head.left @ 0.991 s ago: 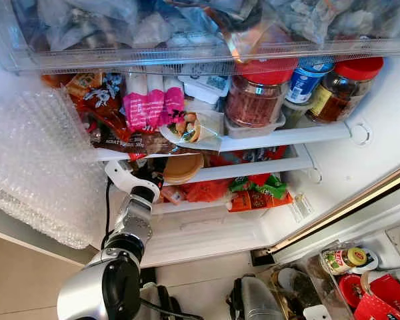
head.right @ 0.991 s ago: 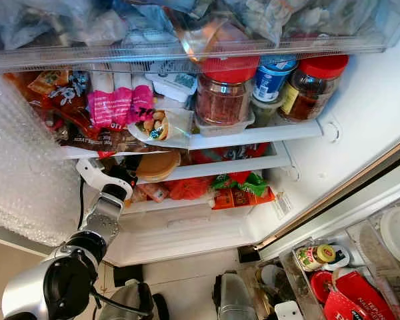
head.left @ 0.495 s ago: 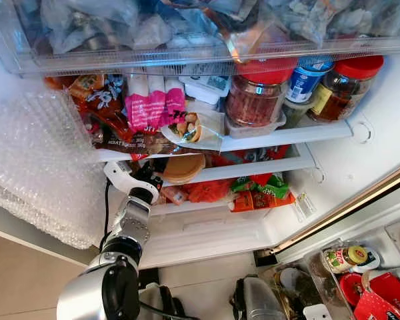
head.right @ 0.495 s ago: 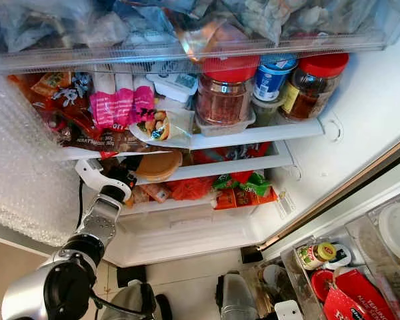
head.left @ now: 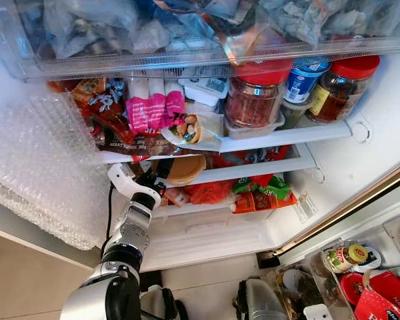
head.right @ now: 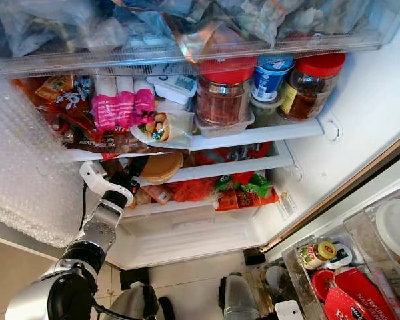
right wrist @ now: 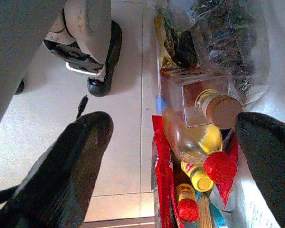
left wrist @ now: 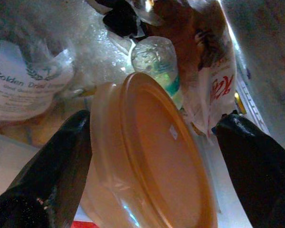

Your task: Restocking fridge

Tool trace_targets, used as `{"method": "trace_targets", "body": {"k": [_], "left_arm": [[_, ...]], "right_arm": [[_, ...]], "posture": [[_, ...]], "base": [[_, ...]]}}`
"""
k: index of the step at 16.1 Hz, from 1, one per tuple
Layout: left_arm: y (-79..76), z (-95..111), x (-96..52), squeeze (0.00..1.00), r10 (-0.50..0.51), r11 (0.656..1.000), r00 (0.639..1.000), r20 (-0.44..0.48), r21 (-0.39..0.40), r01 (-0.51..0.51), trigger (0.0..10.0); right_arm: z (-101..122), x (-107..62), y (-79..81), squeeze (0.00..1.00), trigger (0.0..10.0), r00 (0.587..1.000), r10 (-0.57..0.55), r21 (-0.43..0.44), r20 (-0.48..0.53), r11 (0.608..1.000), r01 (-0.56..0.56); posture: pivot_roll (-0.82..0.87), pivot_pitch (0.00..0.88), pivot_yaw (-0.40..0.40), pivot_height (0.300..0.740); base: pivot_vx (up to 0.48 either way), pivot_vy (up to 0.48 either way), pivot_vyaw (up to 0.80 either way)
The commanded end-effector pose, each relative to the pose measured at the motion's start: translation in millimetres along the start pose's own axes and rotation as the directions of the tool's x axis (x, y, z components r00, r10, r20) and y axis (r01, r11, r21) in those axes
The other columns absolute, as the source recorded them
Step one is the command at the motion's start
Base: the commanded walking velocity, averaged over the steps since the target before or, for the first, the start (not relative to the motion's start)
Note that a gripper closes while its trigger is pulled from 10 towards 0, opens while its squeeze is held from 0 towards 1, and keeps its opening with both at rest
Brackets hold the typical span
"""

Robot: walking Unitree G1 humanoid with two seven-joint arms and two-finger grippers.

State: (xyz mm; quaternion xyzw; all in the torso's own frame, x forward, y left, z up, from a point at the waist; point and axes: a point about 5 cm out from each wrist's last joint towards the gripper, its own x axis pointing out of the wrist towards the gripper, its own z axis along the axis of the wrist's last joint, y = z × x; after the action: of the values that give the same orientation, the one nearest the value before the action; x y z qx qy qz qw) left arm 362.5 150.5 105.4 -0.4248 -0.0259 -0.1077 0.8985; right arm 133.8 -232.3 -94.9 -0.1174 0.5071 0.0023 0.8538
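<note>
A round tub with an orange lid (head.left: 183,169) lies on the fridge's lower shelf (head.left: 253,170), under the packed shelf above. My left gripper (head.left: 159,177) reaches in from below left. In the left wrist view the left gripper (left wrist: 156,118) is open, one black finger on each side of the orange-lidded tub (left wrist: 152,161); one finger touches its rim and the other stands apart. My right gripper (right wrist: 173,118) hangs low and open with nothing in it, over the tiled floor beside a door bin of bottles (right wrist: 199,147).
The upper shelf holds a red-lidded jar (head.left: 257,93), a blue can (head.left: 305,80), a brown jar (head.left: 340,87) and pink packs (head.left: 153,110). Bubble wrap (head.left: 40,167) bulges at the left. Red and green packets (head.left: 260,190) lie right of the tub. The door bin (head.left: 350,257) is at lower right.
My left arm has stretched a little farther into the fridge, bringing its fingers closer around the orange-lidded tub. The tub has stayed in place.
</note>
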Motion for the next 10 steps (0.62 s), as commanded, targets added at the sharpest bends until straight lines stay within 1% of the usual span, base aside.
{"method": "trace_targets", "body": {"k": [1,10], "left_arm": [[3.1,-7,-6.0,0.0,0.002,1.0,1.0,-0.027,-0.005,-0.002,10.0],[6.8,-13,-20.4,0.0,0.018,1.0,0.998,-0.056,-0.008,-0.019,10.0]], "right_arm": [[-13,-2.1,7.3,0.0,10.0,0.999,0.021,0.004,-0.043,1.0,-0.021],[-14,-2.2,7.2,0.0,10.0,0.999,0.02,0.0,-0.043,1.0,-0.02]], "posture": [[-0.2,0.182,0.018,0.664],[-0.2,0.186,0.025,0.664]], "base": [[0.0,0.0,0.0],[0.0,0.0,0.0]]}}
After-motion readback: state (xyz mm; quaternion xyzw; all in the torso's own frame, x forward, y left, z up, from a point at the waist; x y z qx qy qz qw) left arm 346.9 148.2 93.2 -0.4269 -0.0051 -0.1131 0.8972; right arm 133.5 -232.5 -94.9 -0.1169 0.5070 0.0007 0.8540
